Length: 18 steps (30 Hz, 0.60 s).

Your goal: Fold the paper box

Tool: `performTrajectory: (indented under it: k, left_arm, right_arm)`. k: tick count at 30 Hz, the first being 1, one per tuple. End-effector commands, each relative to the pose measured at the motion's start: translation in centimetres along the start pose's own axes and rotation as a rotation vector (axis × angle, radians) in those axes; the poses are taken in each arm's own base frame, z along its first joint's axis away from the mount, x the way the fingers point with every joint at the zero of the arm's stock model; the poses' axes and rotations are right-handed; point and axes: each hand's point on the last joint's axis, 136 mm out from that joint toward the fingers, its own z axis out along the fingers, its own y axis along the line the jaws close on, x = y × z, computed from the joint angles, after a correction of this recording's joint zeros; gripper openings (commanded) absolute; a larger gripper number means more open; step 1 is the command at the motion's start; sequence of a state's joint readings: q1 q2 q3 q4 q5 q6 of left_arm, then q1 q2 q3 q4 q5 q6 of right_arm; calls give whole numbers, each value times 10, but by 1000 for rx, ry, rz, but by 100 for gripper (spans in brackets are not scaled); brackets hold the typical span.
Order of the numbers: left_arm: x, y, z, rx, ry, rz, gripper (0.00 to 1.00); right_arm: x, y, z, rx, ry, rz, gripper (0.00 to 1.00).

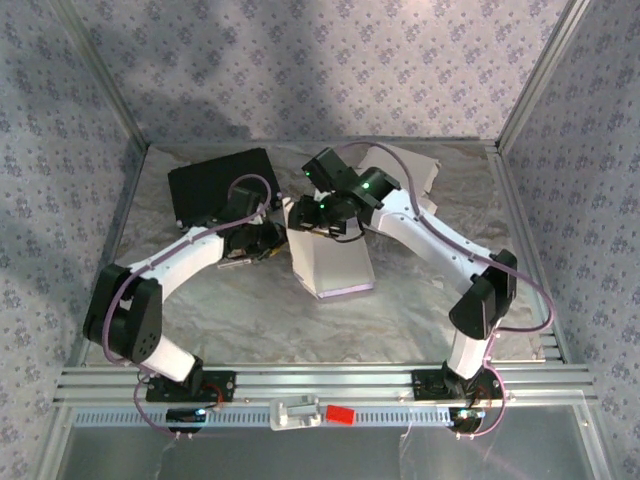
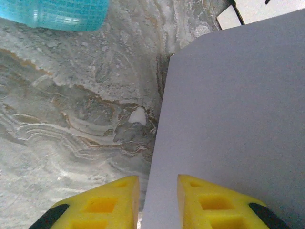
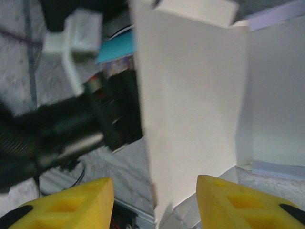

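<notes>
The paper box (image 1: 330, 262), white with a lilac rim, stands half-formed at the table's centre. My left gripper (image 1: 268, 240) is at its left side. In the left wrist view the yellow fingers (image 2: 119, 198) stand a little apart, left gripper (image 2: 158, 179) open over the left edge of a lilac panel (image 2: 228, 124), pinching nothing. My right gripper (image 1: 318, 225) is over the box's back left corner. In the right wrist view the right gripper (image 3: 155, 181) is half open, with the edge of an upright white panel (image 3: 190, 105) between the fingers, untouched.
A black flat tray (image 1: 220, 185) lies at the back left and a loose white sheet (image 1: 408, 165) at the back right. A teal mesh item (image 2: 57, 14) is beyond the left gripper. The left arm (image 3: 71, 124) is close beside the right gripper. Patterned walls enclose the table.
</notes>
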<state>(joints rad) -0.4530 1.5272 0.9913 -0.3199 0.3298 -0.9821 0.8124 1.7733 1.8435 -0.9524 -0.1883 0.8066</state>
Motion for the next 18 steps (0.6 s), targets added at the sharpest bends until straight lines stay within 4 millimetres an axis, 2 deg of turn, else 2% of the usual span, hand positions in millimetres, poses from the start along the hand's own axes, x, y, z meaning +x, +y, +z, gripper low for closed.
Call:
performTrajectory:
  k: [1, 7, 13, 14, 16, 18]
  left_arm:
    - [-8, -28, -2, 76, -10, 13, 27]
    - [-7, -33, 4, 88, -1, 10, 27]
    - [-7, -35, 6, 84, 0, 13, 27]
    - [-7, -36, 6, 85, 0, 17, 27]
    - [-8, -36, 4, 80, -3, 22, 27]
    - [-9, -36, 0, 65, -11, 30, 29]
  right_arm:
    - [0, 4, 8, 4, 46, -120, 51]
    - [4, -5, 25, 76, 121, -117, 50]
    - [-5, -12, 43, 93, 141, -93, 44]
    - [-8, -13, 46, 95, 142, -87, 38]
    - [-11, -18, 51, 114, 145, -62, 19]
    - [-20, -20, 48, 118, 110, -48, 5]
